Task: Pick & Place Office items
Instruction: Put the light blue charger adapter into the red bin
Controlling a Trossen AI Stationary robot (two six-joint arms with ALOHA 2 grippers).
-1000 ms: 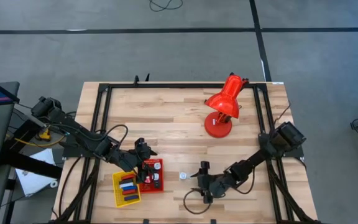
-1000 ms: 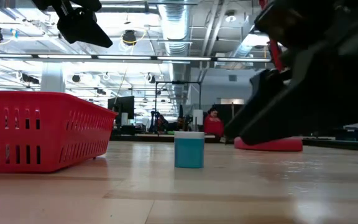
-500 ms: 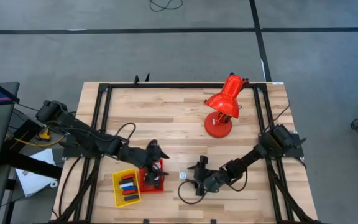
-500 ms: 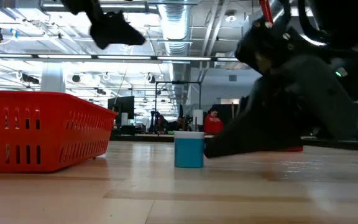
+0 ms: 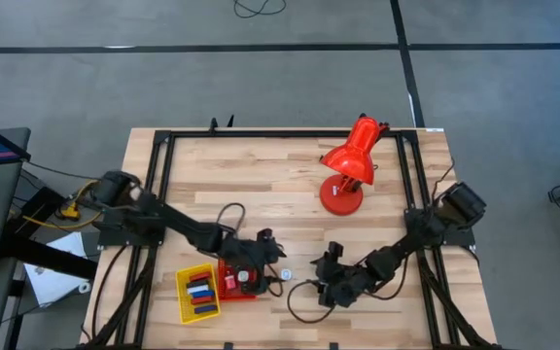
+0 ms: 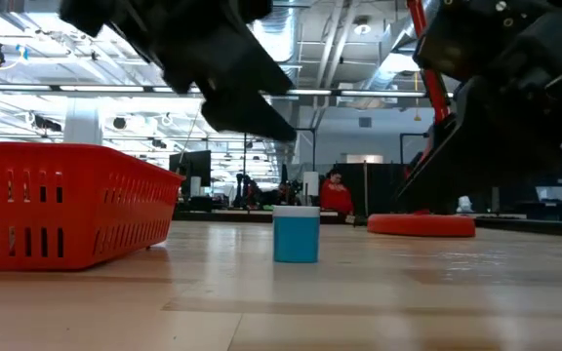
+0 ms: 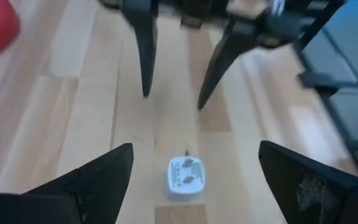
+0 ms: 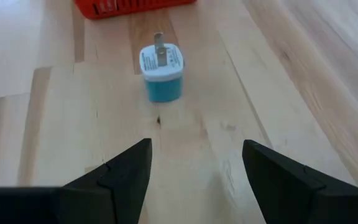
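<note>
Item under count: one small blue-and-white plug adapter (image 5: 286,275), standing free on the bare wood with its prongs up, touched by nothing. From the adapter, we find the left gripper (image 5: 272,261) just beside it at about 10 o'clock in the high view, fingers spread wide with nothing between them; the right gripper (image 5: 327,268) lies near it at about 3 o'clock, fingers likewise wide apart and empty. In the left wrist view the adapter (image 7: 185,176) sits ahead between that arm's two parted fingers (image 7: 86,180), and the right gripper's thin fingers show beyond it. In the low view both grippers are dark, partly cropped masses above and beside the adapter (image 6: 297,233), and we cannot read their fingertips there. The red tray (image 5: 232,282) is largely covered by the left arm, so we cannot list its contents; the yellow tray (image 5: 185,303) beside it holds red, blue, white and black pieces too small to name. Surface: a light wooden table (image 5: 261,175) inside a black frame, with a red desk lamp (image 5: 350,160) at about 1 o'clock from the adapter. Room: grey floor around the table; a lit hall with ceiling ducts behind.
</note>
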